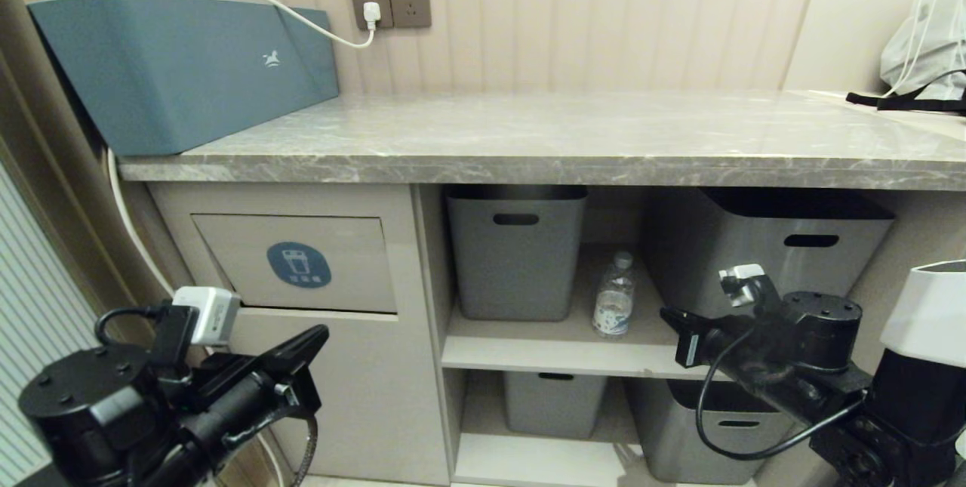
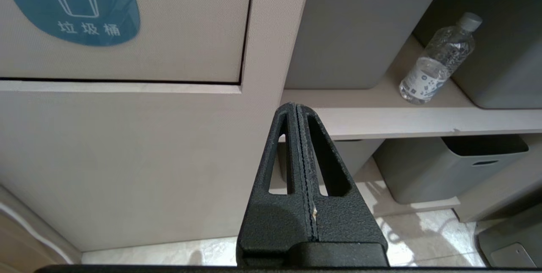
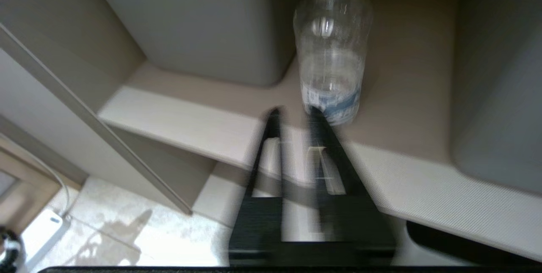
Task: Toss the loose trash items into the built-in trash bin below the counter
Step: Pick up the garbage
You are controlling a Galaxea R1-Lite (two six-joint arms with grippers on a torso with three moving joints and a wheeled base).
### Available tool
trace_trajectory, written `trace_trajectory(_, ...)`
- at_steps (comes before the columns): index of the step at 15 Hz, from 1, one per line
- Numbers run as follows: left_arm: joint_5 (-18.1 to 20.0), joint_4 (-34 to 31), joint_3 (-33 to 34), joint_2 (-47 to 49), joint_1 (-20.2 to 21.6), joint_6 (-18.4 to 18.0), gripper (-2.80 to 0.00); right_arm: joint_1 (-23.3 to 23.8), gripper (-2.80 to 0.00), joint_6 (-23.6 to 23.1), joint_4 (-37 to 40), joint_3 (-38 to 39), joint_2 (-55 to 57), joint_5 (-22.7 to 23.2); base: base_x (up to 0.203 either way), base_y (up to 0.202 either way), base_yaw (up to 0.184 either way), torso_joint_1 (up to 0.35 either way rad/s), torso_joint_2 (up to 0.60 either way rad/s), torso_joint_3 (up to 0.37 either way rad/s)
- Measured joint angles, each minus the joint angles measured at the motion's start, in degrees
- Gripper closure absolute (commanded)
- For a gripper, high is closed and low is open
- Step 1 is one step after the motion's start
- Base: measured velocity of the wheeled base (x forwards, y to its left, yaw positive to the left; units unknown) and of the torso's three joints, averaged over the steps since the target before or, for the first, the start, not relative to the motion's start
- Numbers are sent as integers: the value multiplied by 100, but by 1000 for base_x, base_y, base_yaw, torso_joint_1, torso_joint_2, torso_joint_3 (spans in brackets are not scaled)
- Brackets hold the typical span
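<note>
1. Nothing binned yet: water bottle (image 1: pixel 613 295) upright on the upper shelf (image 1: pixel 528 347) near its front edge, between two grey tubs (image 1: pixel 515 253); flap of the built-in trash bin (image 1: pixel 298 263) shut under the worktop (image 1: pixel 543 136).
2. Right gripper (image 3: pixel 292 114) empty, fingers slightly apart, just short of the bottle.
3. Left gripper (image 2: pixel 297 110) empty, fingers together, below the flap.
4. Tubs crowd the bottle; teal box (image 1: pixel 181 68) and white bag (image 1: pixel 924 41) sit at the worktop's ends.

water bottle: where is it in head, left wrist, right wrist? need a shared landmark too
Head view: water bottle stands on the upper shelf between two grey tubs.
Left wrist view: water bottle at upper right, beyond the shut left claw.
Right wrist view: water bottle top centre, just past the right claw.
Shared landmark: the shelf's pale front edge.
</note>
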State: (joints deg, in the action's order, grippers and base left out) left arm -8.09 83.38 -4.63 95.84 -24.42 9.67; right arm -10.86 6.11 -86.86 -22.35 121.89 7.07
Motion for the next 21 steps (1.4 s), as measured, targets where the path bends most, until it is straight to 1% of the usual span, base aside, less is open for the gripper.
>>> trace_trajectory(2, 0, -1, 0, 51, 4, -5, 0, -10, -280, 19, -27, -202, 229, -26, 0, 0, 0, 0, 0, 0)
trace_trajectory(5, 0, 0, -10, 127, 6, -16, 0, -12, -280, 30, -32, -644, 599, -279, 0, 0, 0, 0, 0, 0)
trace_trajectory(9, -12, 8, 12, 169, 15, -17, 0, -19, -280, 5, -30, -1266, 1116, -401, 0, 0, 0, 0, 0, 0)
trace_trajectory(21, -2, 10, -29, 391, 69, 9, 0, -21, -280, -49, -29, -3263, 2533, -438, 0, 0, 0, 0, 0, 0)
